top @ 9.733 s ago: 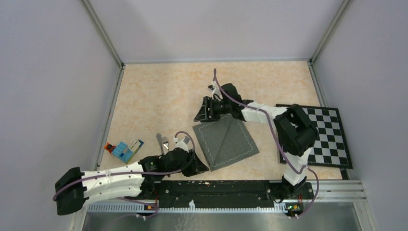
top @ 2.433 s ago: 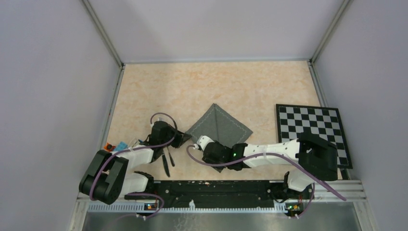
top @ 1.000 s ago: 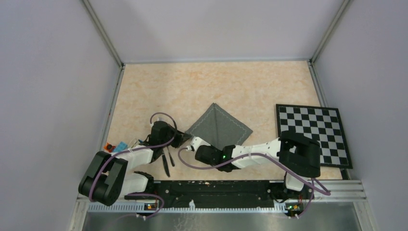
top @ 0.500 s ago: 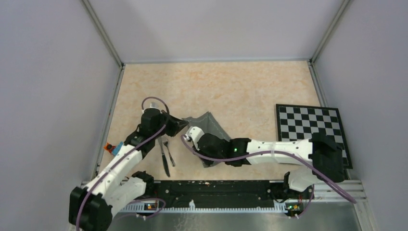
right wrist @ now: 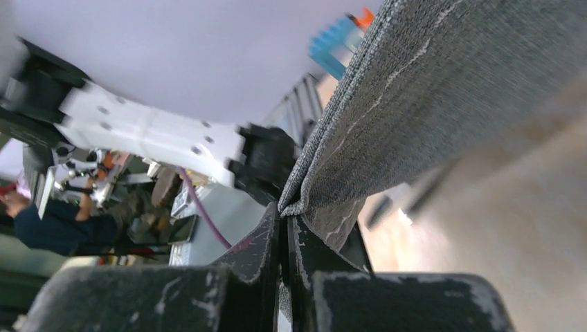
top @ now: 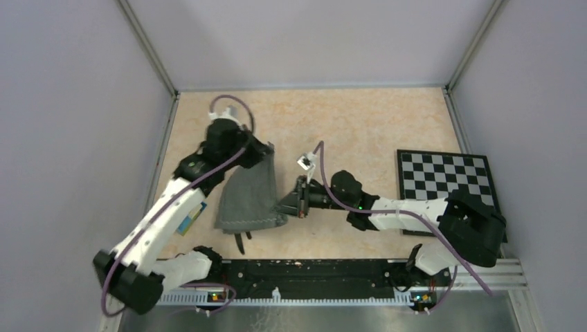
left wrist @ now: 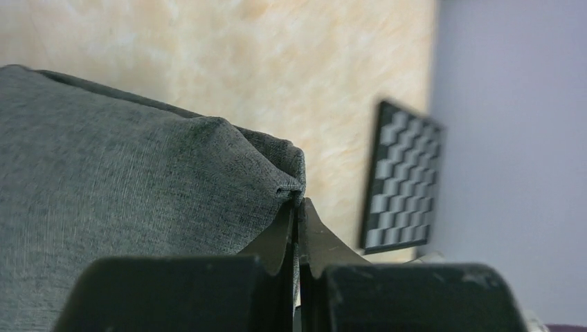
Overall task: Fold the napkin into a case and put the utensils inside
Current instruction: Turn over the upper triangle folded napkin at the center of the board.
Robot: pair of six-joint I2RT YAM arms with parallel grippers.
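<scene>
The dark grey napkin [top: 248,197] hangs off the table as a slack sheet, held at two corners. My left gripper [top: 268,149] is shut on its upper corner; the left wrist view shows the cloth [left wrist: 124,173] pinched at my left gripper [left wrist: 297,207]. My right gripper [top: 287,205] is shut on the lower right corner, and the right wrist view shows the hem [right wrist: 450,104] clamped at my right gripper [right wrist: 285,211]. Of the utensils [top: 241,241] only dark tips show below the napkin's bottom edge; the rest is hidden by the cloth.
A black-and-white checkered board [top: 450,194] lies at the right, also seen as the board [left wrist: 401,180] in the left wrist view. A small blue box [top: 185,220] sits at the left, half under my left arm. Metal frame rails line the table's sides.
Both grippers have raised the napkin off the table and spread it; it moved left and now hangs over the utensils. My left arm reached up and away, and my right gripper drew back toward the near edge.
</scene>
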